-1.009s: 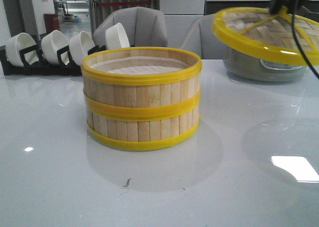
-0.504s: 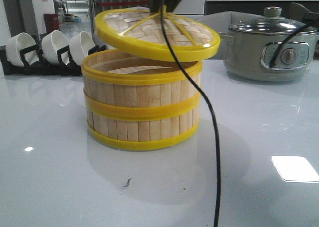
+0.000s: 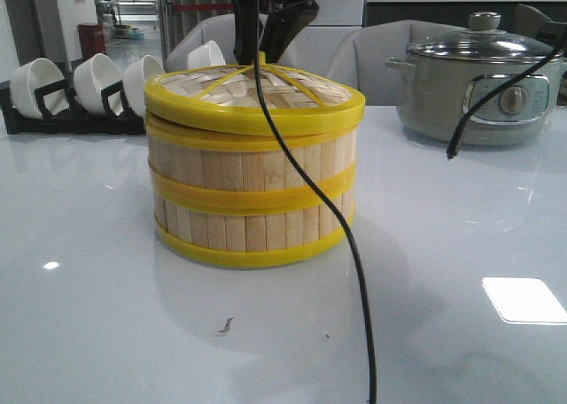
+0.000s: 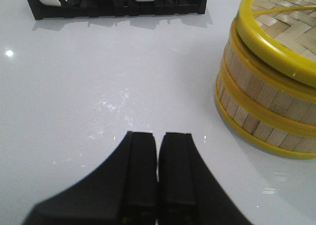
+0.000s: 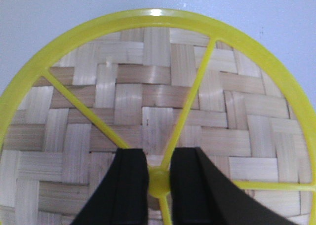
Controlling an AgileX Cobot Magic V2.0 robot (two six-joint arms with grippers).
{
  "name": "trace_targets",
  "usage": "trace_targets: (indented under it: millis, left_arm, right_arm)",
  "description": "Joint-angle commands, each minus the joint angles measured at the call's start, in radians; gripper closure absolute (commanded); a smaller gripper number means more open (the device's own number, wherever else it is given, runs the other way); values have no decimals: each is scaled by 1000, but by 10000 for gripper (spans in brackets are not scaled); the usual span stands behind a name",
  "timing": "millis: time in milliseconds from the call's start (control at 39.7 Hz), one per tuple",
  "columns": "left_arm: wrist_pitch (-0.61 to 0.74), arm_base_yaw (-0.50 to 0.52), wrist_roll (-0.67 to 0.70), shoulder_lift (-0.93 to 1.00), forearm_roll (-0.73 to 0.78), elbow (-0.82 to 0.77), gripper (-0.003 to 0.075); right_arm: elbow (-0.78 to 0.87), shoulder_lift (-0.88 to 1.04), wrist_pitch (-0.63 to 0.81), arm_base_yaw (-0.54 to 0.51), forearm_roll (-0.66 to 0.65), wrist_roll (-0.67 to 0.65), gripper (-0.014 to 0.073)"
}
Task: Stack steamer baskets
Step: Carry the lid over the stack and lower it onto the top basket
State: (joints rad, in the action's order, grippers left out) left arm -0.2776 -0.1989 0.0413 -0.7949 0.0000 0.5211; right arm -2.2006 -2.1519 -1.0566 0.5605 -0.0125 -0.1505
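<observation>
The right gripper [image 5: 159, 183] was clamped on the small yellow hub at the centre of the lid [image 5: 153, 121], one black finger [image 5: 129, 188] on either side of it, where the yellow spokes met. In the front view the lid [image 3: 255, 98] sat on the upper of the two baskets [image 3: 252, 187], its rim overlapping the basket's top ring and appearing very slightly lower toward the right; whether it was fully seated all round could not be told. To finish the step well, the lid probably needed to rest level and centred before release; the fingers would then best part just enough to clear the hub and lift straight up, so that the light lid was not dragged sideways or tipped. A black cable [image 3: 350, 244] hung in front of the stack and ought to be kept from catching the rim. The left gripper [image 4: 158, 170] hovered over the white table [image 3: 461, 333] near the stack, its fingers together and holding nothing. The baskets were rings of upright pale bamboo slats bound by bright yellow bands, stacked flush; the lid was a herringbone bamboo weave within a yellow ring. The stack stood near the middle of the table, in front of a rack [image 3: 66, 103] of bowls, with a pot [image 3: 478, 89] off to the right.
</observation>
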Motion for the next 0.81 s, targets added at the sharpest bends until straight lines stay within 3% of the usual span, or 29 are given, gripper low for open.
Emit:
trace_targets:
  millis: [0, 782]
  left_arm:
    - [80, -6, 1, 9, 0, 30, 636]
    - [80, -6, 1, 9, 0, 30, 636]
  right_arm:
    - [-37, 64, 68, 3, -11, 14, 565]
    - [-34, 59, 77, 7, -10, 14, 564]
